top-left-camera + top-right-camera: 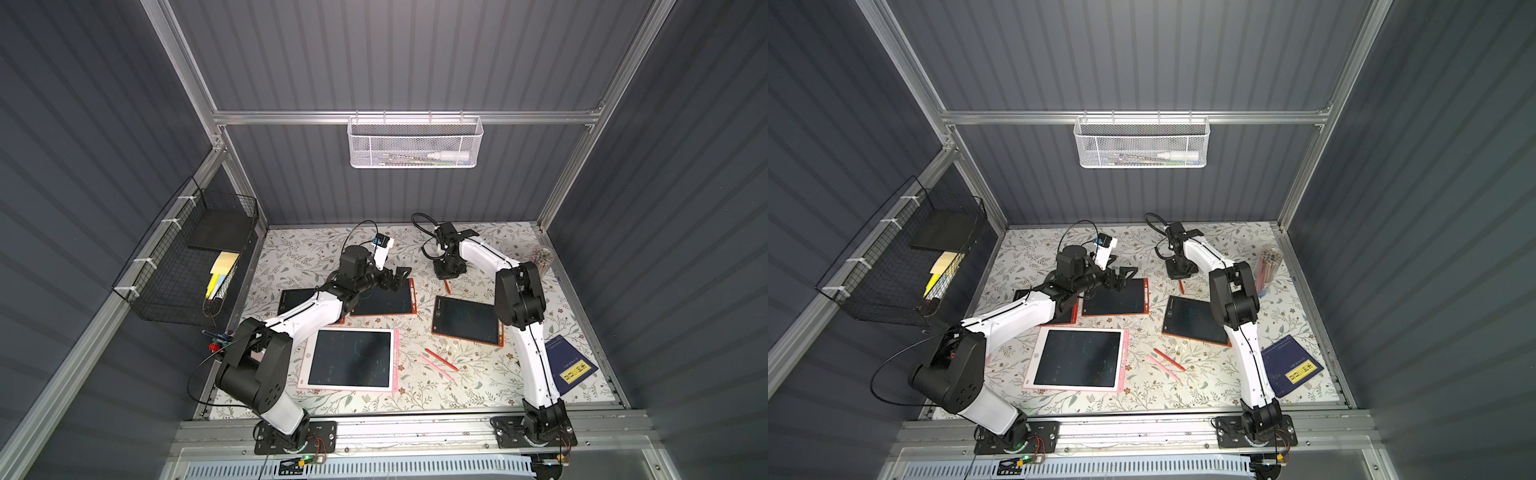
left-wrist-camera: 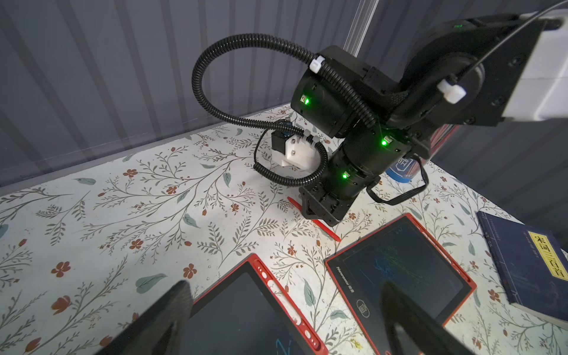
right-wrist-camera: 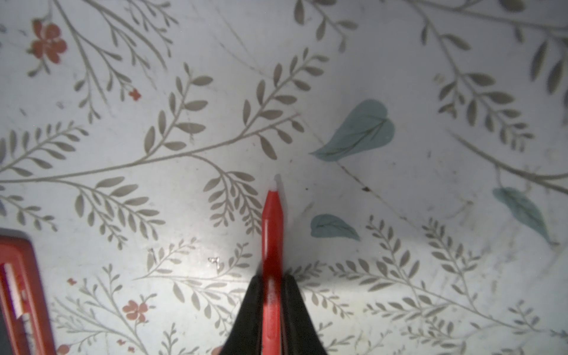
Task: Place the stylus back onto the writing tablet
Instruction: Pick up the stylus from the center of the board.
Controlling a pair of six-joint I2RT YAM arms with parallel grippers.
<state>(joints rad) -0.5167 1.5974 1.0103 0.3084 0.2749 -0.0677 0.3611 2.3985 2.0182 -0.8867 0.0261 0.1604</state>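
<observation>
Nearest the bases, pink tablet (image 1: 351, 359) & two loose pens (image 1: 440, 360) lay apart. Mid-table, left gripper (image 1: 395, 279) hung wide open over red tablet (image 1: 384, 302). Farthest, right gripper (image 3: 272, 287) pinched red stylus (image 3: 272, 221) low on cloth (image 3: 399, 76), off any tablet. Thin shaft could pivot or slip on lift.

Red stylus (image 3: 272, 233) is smooth glossy plastic; right tool (image 3: 272, 281) matt black; desk (image 3: 399, 76) smooth printed floral sheet, faintly scuffed; tablet frame (image 3: 18, 250) glossy red plastic; wall basket (image 1: 413, 143) white perforated metal.
</observation>
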